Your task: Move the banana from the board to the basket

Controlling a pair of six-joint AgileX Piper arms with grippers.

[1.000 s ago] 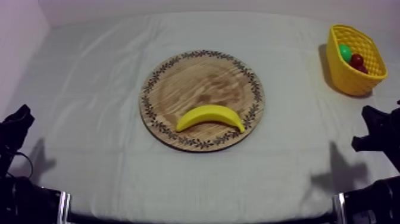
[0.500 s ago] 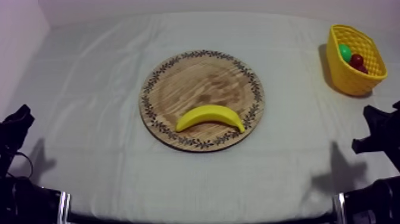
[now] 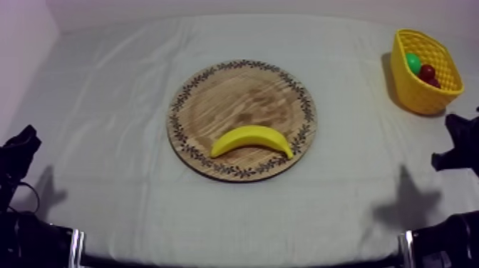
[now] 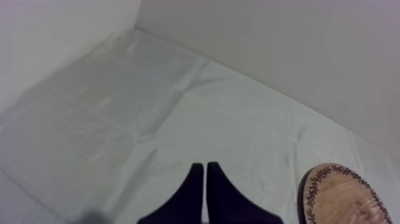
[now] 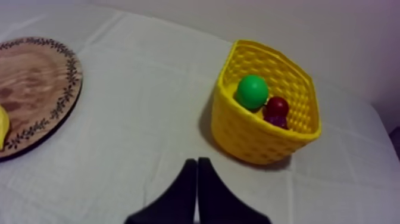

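Grey-white clothed worktop [image 3: 107, 107]. Banana [image 3: 251, 140] flat on the round wooden board [image 3: 242, 89], by its near rim; yellow basket [image 3: 426, 100] at far right corner. Left gripper [image 4: 205, 168] and right gripper [image 5: 197, 163] clenched empty, fingers [image 4: 191, 187] together. Probably light, stiff, slick plastic: best pinched across the thick middle.

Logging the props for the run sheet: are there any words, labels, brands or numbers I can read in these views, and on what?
None: no word, number, brand or sign can be read in any view.
The wooden board has a leaf pattern round its rim, not letters.
The banana, the yellow basket and the cloth show no label or print.
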